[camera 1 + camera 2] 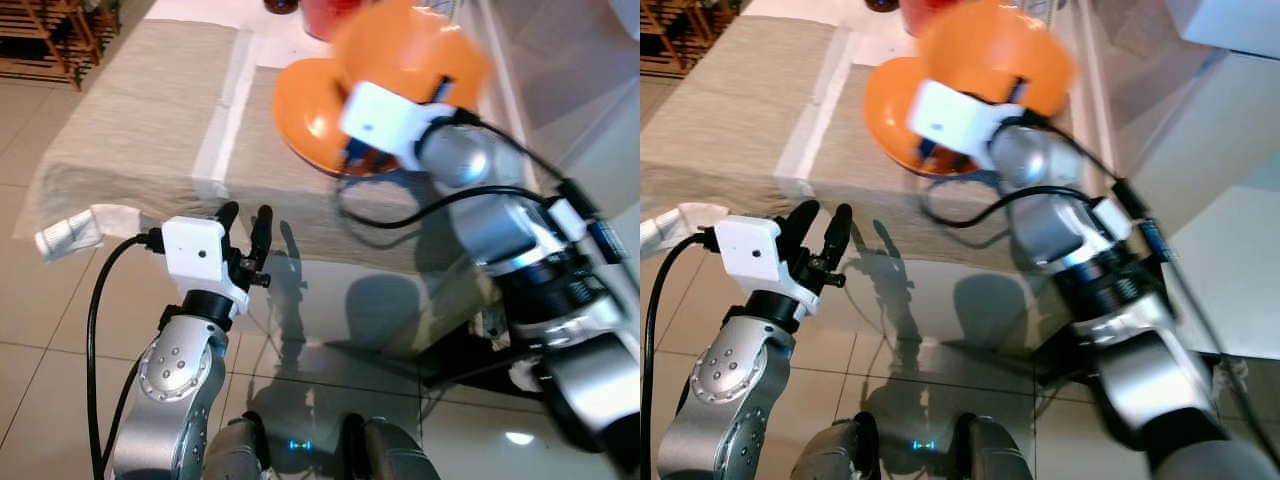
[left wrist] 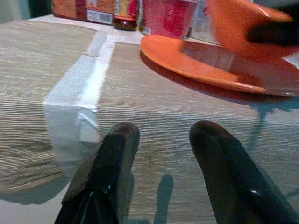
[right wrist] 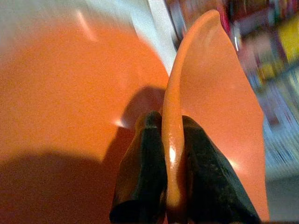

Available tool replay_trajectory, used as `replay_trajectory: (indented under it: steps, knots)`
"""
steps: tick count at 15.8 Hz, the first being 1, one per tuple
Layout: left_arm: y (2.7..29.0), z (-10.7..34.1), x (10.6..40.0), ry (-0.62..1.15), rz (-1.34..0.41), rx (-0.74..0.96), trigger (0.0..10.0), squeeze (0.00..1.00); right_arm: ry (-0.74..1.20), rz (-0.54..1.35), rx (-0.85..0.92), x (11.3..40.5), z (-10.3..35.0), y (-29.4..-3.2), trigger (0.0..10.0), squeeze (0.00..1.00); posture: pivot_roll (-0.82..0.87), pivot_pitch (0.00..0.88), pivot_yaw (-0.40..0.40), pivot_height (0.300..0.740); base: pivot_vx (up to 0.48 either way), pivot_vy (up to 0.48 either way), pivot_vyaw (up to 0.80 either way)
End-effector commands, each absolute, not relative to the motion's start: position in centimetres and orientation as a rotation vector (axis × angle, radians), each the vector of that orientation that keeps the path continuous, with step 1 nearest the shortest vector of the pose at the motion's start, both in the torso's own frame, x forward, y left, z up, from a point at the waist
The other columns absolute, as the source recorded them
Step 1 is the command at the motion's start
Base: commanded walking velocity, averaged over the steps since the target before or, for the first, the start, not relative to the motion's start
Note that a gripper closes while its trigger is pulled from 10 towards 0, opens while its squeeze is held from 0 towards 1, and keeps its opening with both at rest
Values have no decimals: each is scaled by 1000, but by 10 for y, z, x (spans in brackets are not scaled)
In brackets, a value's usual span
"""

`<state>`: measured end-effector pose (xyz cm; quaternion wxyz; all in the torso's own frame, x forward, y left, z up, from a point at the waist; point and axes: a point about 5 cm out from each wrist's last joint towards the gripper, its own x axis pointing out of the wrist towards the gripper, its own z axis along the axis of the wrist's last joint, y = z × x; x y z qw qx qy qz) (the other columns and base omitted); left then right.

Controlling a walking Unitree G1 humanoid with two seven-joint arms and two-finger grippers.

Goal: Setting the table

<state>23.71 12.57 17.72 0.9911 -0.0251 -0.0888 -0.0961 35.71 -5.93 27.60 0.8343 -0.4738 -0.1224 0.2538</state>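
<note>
Beige cloth covers the surface [image 1: 130,120], where an orange plate [image 2: 205,65] lies flat. Right pincer [image 3: 173,163] pinches the rim of an orange bowl [image 1: 410,50], held tilted above that plate. Left pincer [image 2: 163,154] hangs spread before the surface's edge

Likely home dining area, clothed table [image 1: 130,130], floor tiles [image 1: 40,330], food packages [image 2: 84,9]
</note>
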Motion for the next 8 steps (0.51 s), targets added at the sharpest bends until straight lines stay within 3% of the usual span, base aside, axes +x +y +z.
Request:
replay_trajectory:
  steps: [1,5,8]
  knots:
    - [123,174,236,-163,-199,-55,10000,0,-436,638,-941,339,291,-36,0,0,-74,223,-46,740,0,0,0]
    - [122,174,232,-160,-190,-60,10000,0,-587,840,-972,320,278,12,0,0,-57,241,-52,740,0,0,0]
    - [121,172,226,-149,-178,-67,10000,0,-649,881,-993,321,279,36,0,0,-43,266,-62,740,0,0,0]
